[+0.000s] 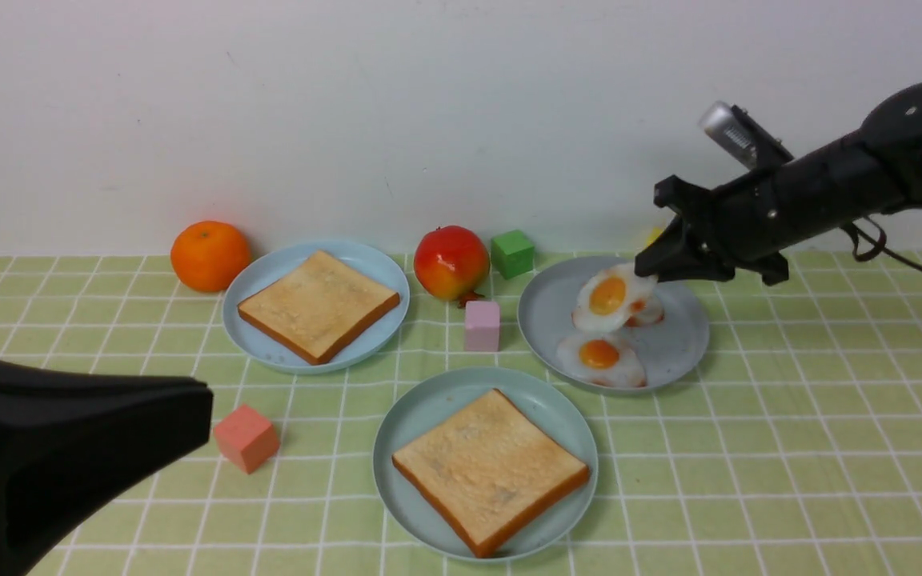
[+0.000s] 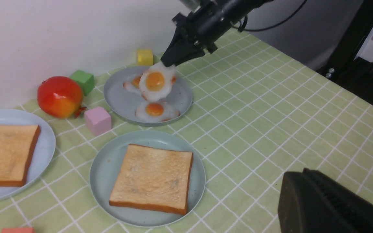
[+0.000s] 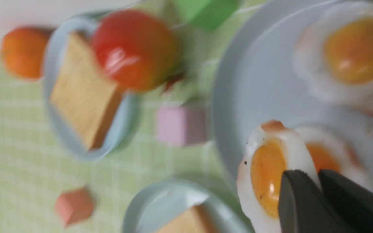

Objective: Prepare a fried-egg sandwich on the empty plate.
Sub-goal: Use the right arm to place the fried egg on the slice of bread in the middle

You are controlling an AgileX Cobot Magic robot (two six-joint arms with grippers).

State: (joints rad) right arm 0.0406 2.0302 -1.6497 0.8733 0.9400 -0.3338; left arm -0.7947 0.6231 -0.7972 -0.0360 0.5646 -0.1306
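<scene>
One egg (image 1: 609, 298) hangs clamped in our right gripper (image 1: 645, 272), centre right, with our target toast (image 1: 490, 470) down-left at bottom centre; our left gripper (image 1: 189, 416) is shut.

1. Right arm (image 1: 829, 188): enters from the right side. The forearm slopes down toward the centre, and the wrist sits lower than the joint behind it.
2. Right gripper (image 1: 647, 270): raised off the surface, tips aimed down and toward the robot's left.
3. Right gripper fingers (image 3: 298, 200): two dark fingers lie side by side, nearly closed, pinching the rim of one fried egg (image 1: 610, 298). The egg hangs tilted from the tips.
4. Left gripper (image 1: 189, 404): raised at the near left, pointing forward and inward. Its dark outer face shows, and the jaws are shut.
5. Left arm: almost wholly outside the front view.
</scene>
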